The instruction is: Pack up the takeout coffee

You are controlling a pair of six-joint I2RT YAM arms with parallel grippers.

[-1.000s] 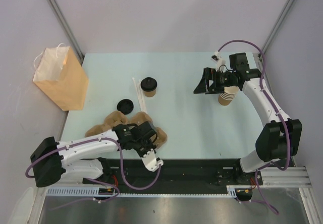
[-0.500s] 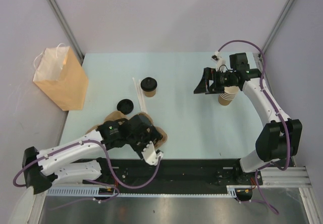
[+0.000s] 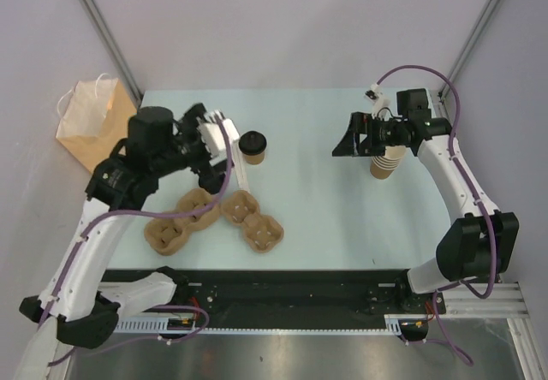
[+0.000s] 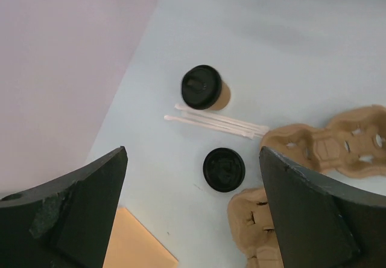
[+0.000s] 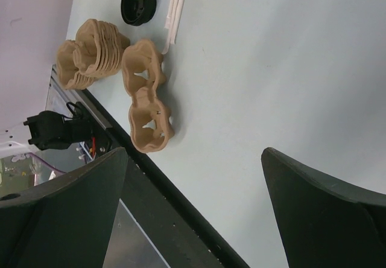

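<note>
Standing upright on the bench's far-left part, the coffee cup (image 3: 253,147) wears its black lid and touches nothing. The left claw (image 4: 193,159) hangs above the bench just left of the cup, its fingers spread wide with nothing between them. From the left wrist, the cup sits beyond the gap, a little past the middle, well clear of both fingers. The right claw (image 5: 194,153) is also spread wide and holds nothing. It hovers near the far-right corner, well apart from the coffee cup, just left of a stack of bare cups (image 3: 385,164).

A loose black lid (image 4: 224,169) lies nearer than the coffee cup, with white straws (image 4: 217,123) between the two. From above, the left arm covers that lid wholly and part of the straws. The paper bag (image 3: 90,127) stands off the bench's far-left corner, its right side hidden behind the left arm; the left wrist catches only an orange corner of it at the bottom edge. Cup trays (image 3: 184,222) lie near the bench's near edge. From the right wrist one part looks like several nested together, but how many is hard to make out. In that view the coffee cup is only a tan sliver cut off at the top edge. The claw's dark fingers fill both lower corners.
</note>
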